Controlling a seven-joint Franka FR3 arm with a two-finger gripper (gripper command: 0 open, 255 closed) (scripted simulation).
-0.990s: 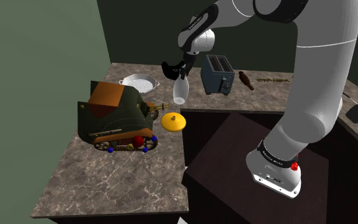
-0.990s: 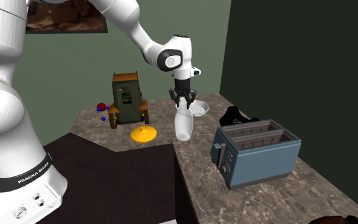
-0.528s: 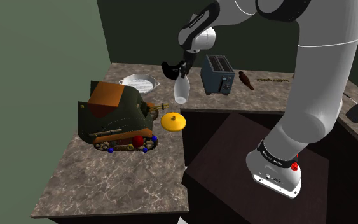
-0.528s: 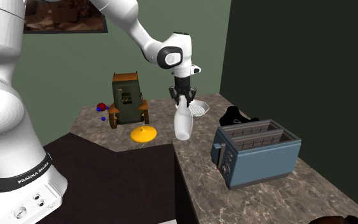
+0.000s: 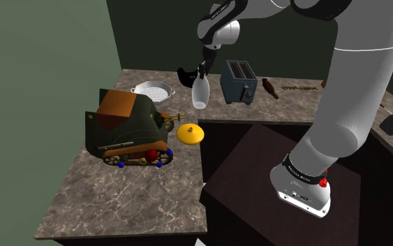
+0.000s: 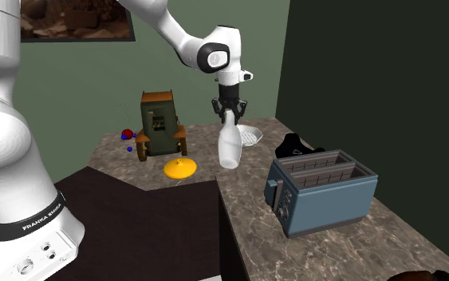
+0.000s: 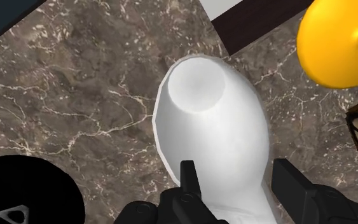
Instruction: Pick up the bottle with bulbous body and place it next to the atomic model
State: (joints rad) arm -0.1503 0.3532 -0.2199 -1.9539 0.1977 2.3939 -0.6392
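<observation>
A plain white bottle with a bulbous body (image 5: 199,94) (image 6: 230,148) (image 7: 212,127) hangs base down above the marble counter (image 5: 132,199). My gripper (image 5: 202,72) (image 6: 229,112) (image 7: 236,173) is shut on the bottle's narrow neck, one black finger on each side. The atomic model (image 5: 146,156) (image 6: 127,137), with red and blue balls on golden rings, lies at the foot of a green and brown chest-like thing (image 5: 125,124) (image 6: 159,124), well off to the shoulder view's left of the bottle.
A yellow disc (image 5: 190,133) (image 6: 179,167) (image 7: 336,41) lies on the counter between the bottle and the atomic model. A blue-grey toaster (image 5: 239,82) (image 6: 322,191), a white dish (image 5: 153,89), a black object (image 6: 294,147) and a brown bottle (image 5: 269,88) share the counter.
The gripper has risen with the white bottle, which now hangs higher above the counter. Everything else stays put.
</observation>
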